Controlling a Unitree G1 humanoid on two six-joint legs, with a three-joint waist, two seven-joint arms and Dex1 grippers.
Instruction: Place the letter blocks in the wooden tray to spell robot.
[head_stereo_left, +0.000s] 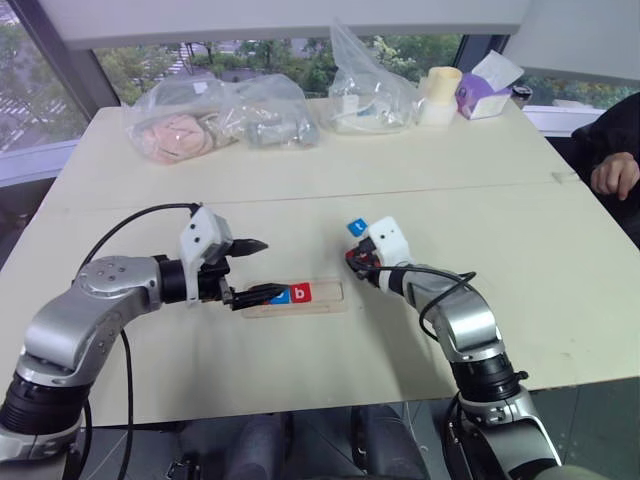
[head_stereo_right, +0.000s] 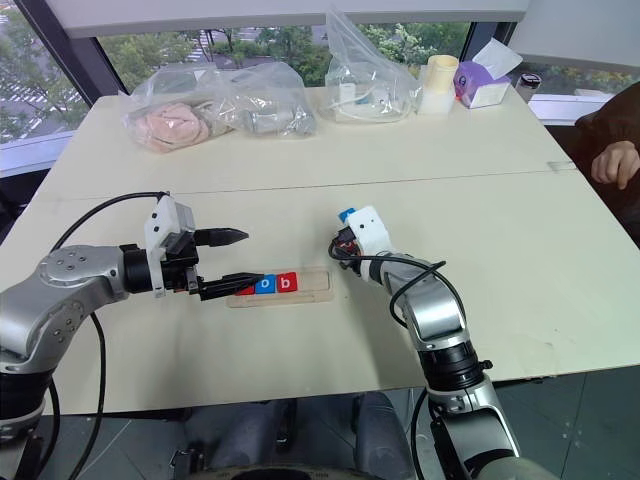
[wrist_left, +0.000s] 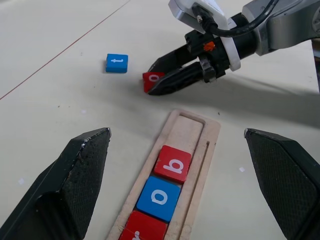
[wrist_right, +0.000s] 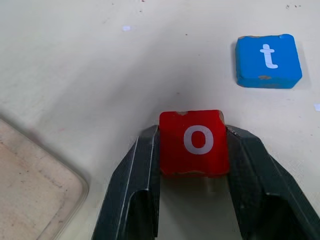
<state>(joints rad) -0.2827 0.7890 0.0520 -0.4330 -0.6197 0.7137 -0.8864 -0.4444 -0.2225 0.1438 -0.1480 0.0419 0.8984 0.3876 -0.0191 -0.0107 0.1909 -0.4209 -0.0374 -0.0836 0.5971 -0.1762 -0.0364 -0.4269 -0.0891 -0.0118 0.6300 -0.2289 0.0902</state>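
red "o" pinched, two slots left to fill

the right gripper (wrist_right: 195, 175) has its two black fingers closed on the flat red square tile with a white "o" (wrist_right: 195, 141), which sits on the pale table (head_stereo_left: 450, 170) just beside the long pale wooden tray (wrist_left: 192, 131). the hold is by the tile's side edges, likely so the letter stays face up. three tiles, red "r" (wrist_left: 141, 229), blue "o" (wrist_left: 159, 198) and red "b" (wrist_left: 172, 164), already lie in the tray's recess; the end toward the right gripper is bare. the blue "t" tile (wrist_right: 268, 60) waits near the red "o". the left gripper (wrist_left: 180, 195) hovers over the tray's filled end, jaws wide apart, holding nothing.
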